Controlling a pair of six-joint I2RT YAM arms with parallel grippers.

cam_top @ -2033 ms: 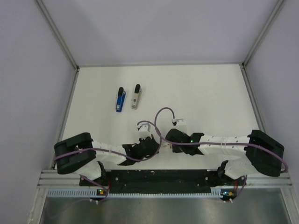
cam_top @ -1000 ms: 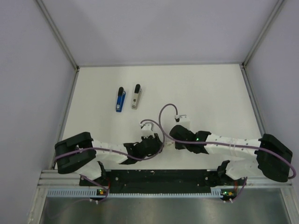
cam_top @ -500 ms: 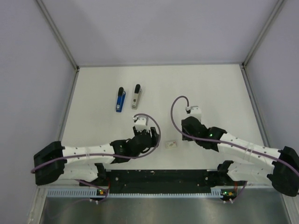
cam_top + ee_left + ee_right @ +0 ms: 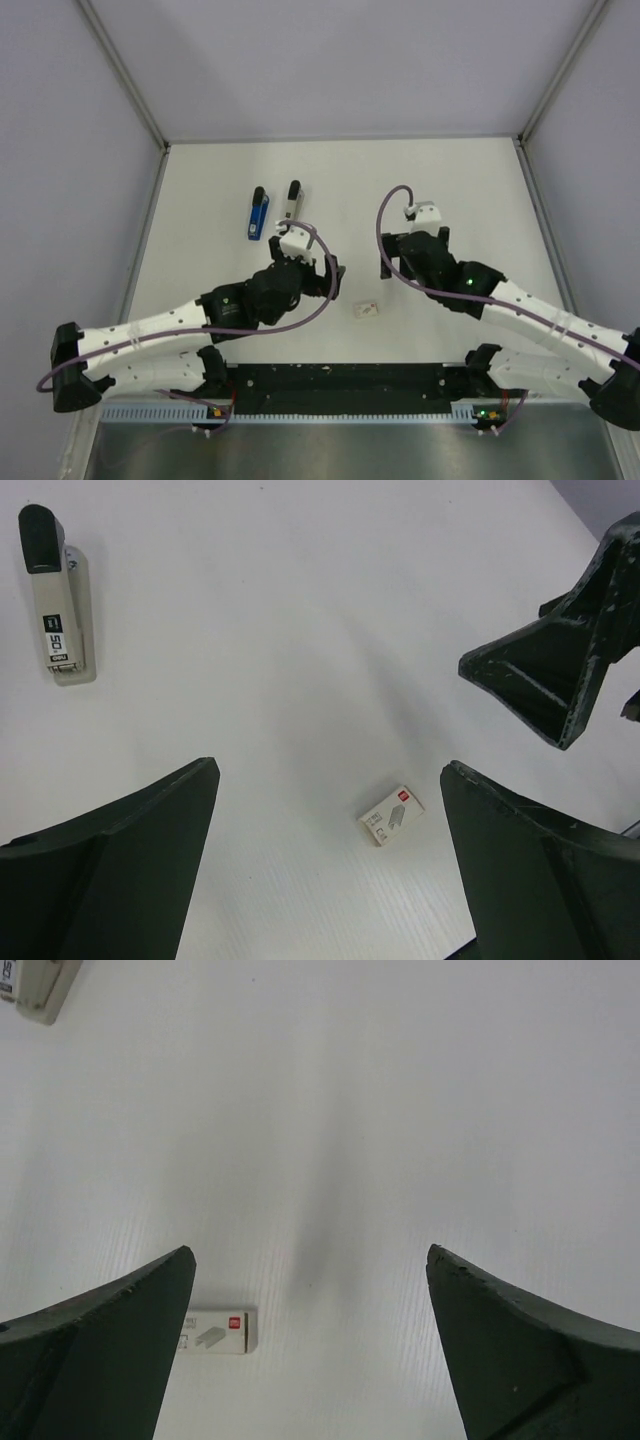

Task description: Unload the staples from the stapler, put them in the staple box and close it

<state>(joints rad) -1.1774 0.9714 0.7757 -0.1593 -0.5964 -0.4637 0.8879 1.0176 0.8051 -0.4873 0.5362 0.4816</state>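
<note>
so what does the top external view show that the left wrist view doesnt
Only the top external view shows the blue stapler and both arms whole. Only the left wrist view shows the print on the beige stapler label close up. Both show that stapler, the small staple box lying on the table, the open left gripper and at least part of the right gripper.

Both arms are white links with black joints: left arm [image 4: 150, 325] at lower left, right arm [image 4: 540, 312] at lower right. A purple cable [image 4: 381, 215] loops over each wrist. A green light [image 4: 466, 283] glows on the right arm. The left gripper [image 4: 326, 767] has black, wedge-shaped fingers [image 4: 120, 870].
</note>
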